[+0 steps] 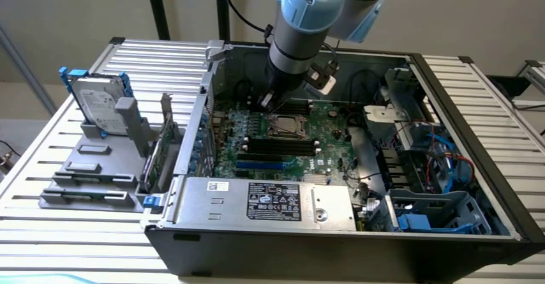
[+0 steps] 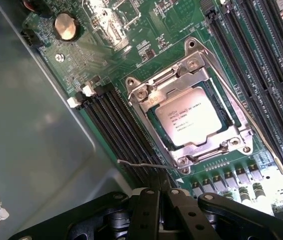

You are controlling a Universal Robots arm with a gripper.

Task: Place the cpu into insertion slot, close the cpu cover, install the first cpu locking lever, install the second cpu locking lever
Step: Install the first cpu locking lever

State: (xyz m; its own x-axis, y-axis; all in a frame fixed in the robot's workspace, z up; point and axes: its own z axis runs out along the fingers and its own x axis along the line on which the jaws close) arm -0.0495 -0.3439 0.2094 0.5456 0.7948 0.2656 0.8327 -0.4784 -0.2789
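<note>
The cpu (image 2: 194, 117) lies silvery face up in the insertion slot (image 1: 285, 128) on the green board. The cpu cover (image 2: 181, 80) is down over it, framing the chip. One thin locking lever (image 2: 236, 100) runs along the cover's side by the long black memory slots. A second thin lever (image 2: 144, 164) sticks out from the cover's corner, its end free, just in front of my gripper (image 2: 160, 195). The black fingers are together with nothing between them. In the exterior view my gripper (image 1: 267, 105) hangs inside the case just behind the slot.
The open computer case (image 1: 477, 188) lies on a slatted metal table (image 1: 145, 57). A grey power-supply box (image 1: 268, 201) sits at the case's front, cables and a blue drive cage (image 1: 434, 217) at the exterior view's right. A hard drive in a grey holder (image 1: 98, 108) stands at the exterior view's left.
</note>
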